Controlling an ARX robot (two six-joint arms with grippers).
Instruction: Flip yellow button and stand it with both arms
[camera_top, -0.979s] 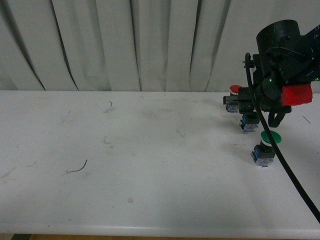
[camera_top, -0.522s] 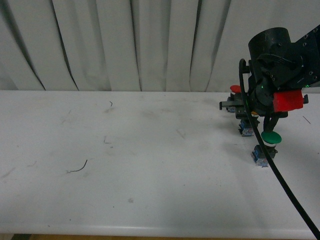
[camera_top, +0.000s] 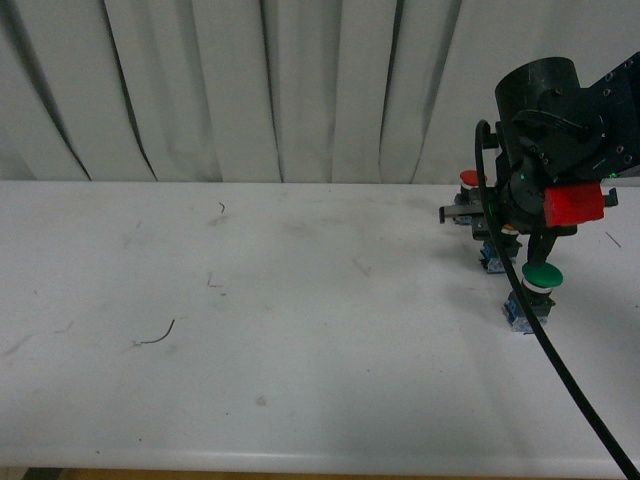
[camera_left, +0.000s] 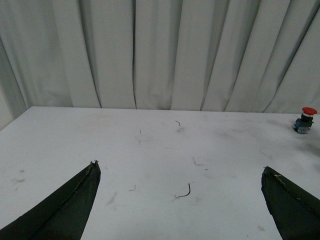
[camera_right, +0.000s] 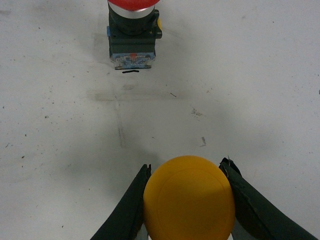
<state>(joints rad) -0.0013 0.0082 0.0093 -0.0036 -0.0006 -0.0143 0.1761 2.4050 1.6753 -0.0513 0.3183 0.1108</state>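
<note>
2 fingers of the right gripper (camera_right: 186, 200) now pinch the yellow button (camera_right: 189, 199), having closed in beside the red button (camera_right: 132, 35); letting go comes next.

We see a matt, smooth plastic-looking cap on the yellow button (camera_right: 189, 198), matt black fingers (camera_right: 127, 210) beside it, a scuffed, speckled white table (camera_top: 300, 330), and soft pleated cloth curtains (camera_top: 250, 90) behind.
</note>
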